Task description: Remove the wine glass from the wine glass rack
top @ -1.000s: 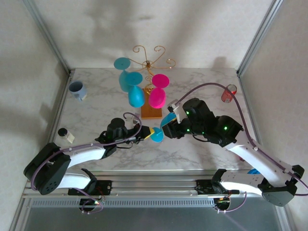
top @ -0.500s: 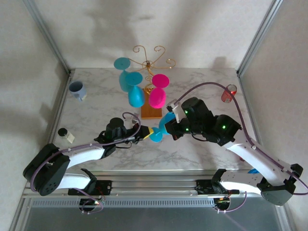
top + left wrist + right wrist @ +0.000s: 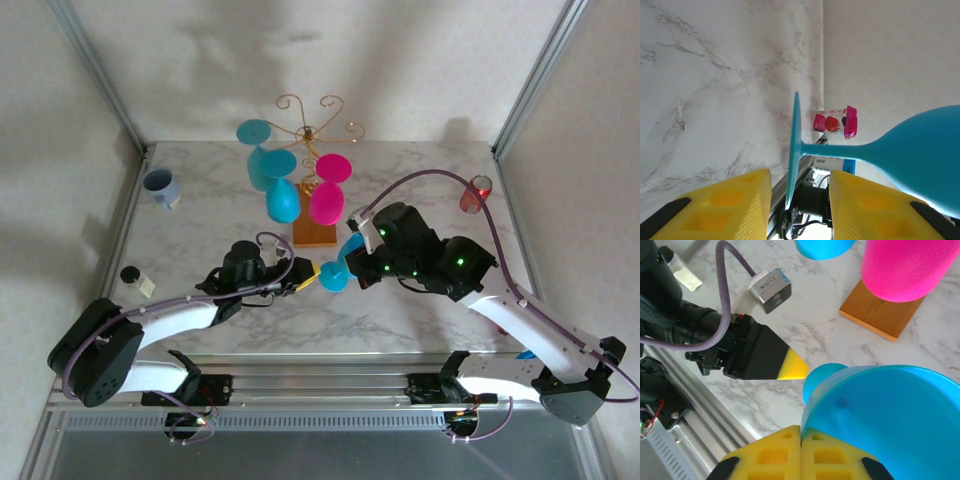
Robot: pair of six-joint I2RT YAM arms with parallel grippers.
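Note:
The wine glass rack (image 3: 310,128), gold wire on an orange-brown wooden base (image 3: 314,233), stands at the table's back. Two blue glasses (image 3: 282,200) and a pink glass (image 3: 327,200) hang from it. A blue wine glass (image 3: 342,262) lies sideways off the rack. My right gripper (image 3: 801,440) is shut on the rim of its bowl (image 3: 890,425). Its round foot (image 3: 792,150) sits between the yellow fingers (image 3: 735,195) of my open left gripper (image 3: 800,200), without visible contact. From above, the left gripper (image 3: 306,273) faces the right gripper (image 3: 352,262).
A blue-grey mug (image 3: 160,186) and a small dark-capped bottle (image 3: 134,279) stand at the left. A red drink can (image 3: 477,192) is at the right edge. The rack's base (image 3: 881,315) and pink glass (image 3: 905,265) are close behind the held glass.
The right gripper has shut on the blue glass, and the left gripper has opened at its foot. The left arm has barely moved.

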